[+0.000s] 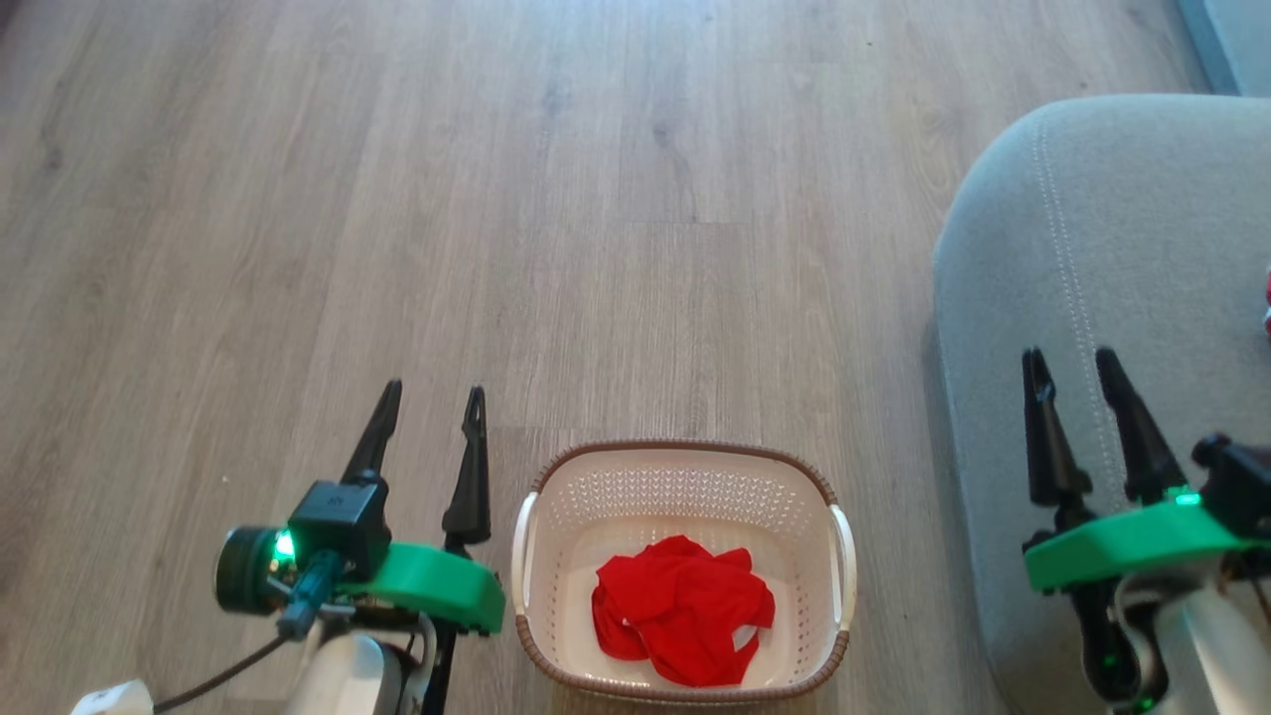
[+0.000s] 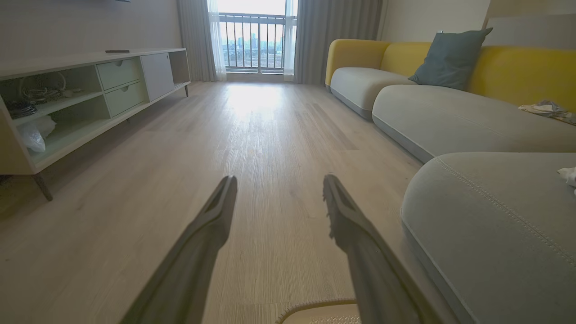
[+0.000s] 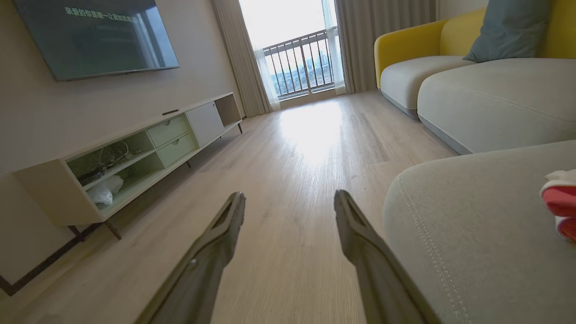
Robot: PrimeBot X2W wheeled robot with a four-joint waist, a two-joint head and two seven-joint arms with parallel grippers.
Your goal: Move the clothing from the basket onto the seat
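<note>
- In the near half of the basket (image 1: 685,452), which stands on the wood floor (image 1: 397,199) beside the seat's (image 1: 1112,248) rounded corner, lies a crumpled red garment (image 1: 683,608).
- A red-and-white piece of fabric (image 3: 560,202) lies further in on the seat, so one piece looks delivered and one remains.
- The left gripper (image 1: 435,390) hovers just beside the basket and the right gripper (image 1: 1070,356) over the seat's edge, both spread and empty.
- Next, an arm must dip into the basket and pinch the heap.
</note>
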